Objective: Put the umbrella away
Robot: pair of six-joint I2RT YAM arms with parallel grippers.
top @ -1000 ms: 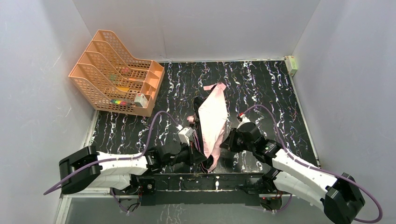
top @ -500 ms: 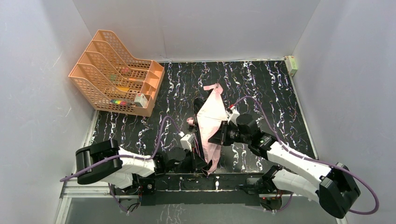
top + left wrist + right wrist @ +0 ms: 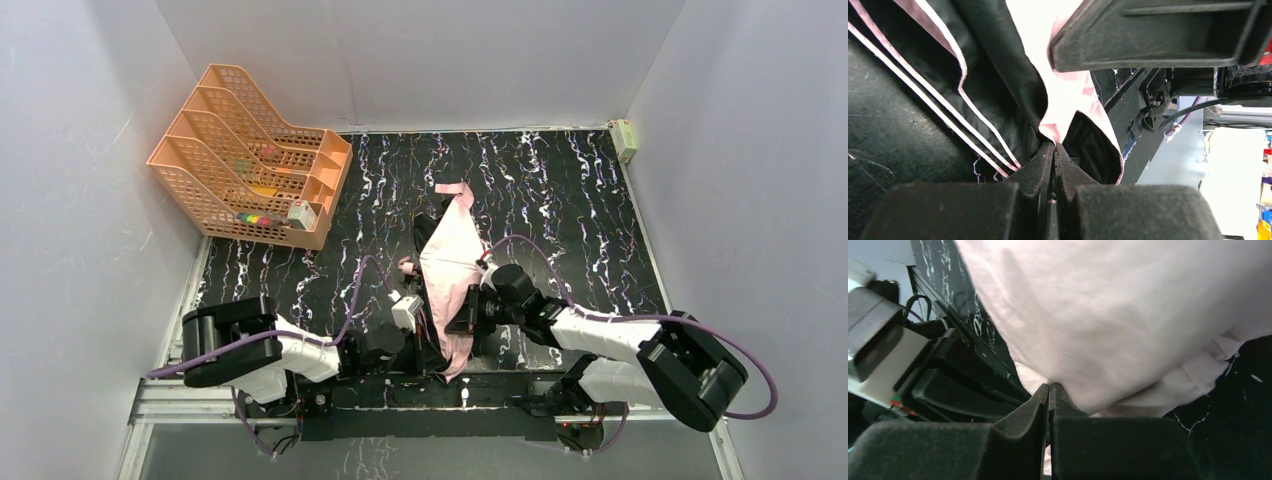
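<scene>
The left gripper (image 3: 1053,150) and right gripper (image 3: 1049,390) each pinch the umbrella (image 3: 455,255) fabric lying between them.

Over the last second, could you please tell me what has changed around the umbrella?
The right gripper swung in from the right of the umbrella and closed on its pink fabric. The left arm's elbow drew inward. The left gripper stayed shut on the umbrella's near edge; the orange file rack stayed put.

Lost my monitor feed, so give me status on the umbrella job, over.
Left gripper shut, pinching pink fabric edge. Right gripper shut on the fabric too. Umbrella lying between arms, fabric loose. Orange file rack far left, apart.
</scene>
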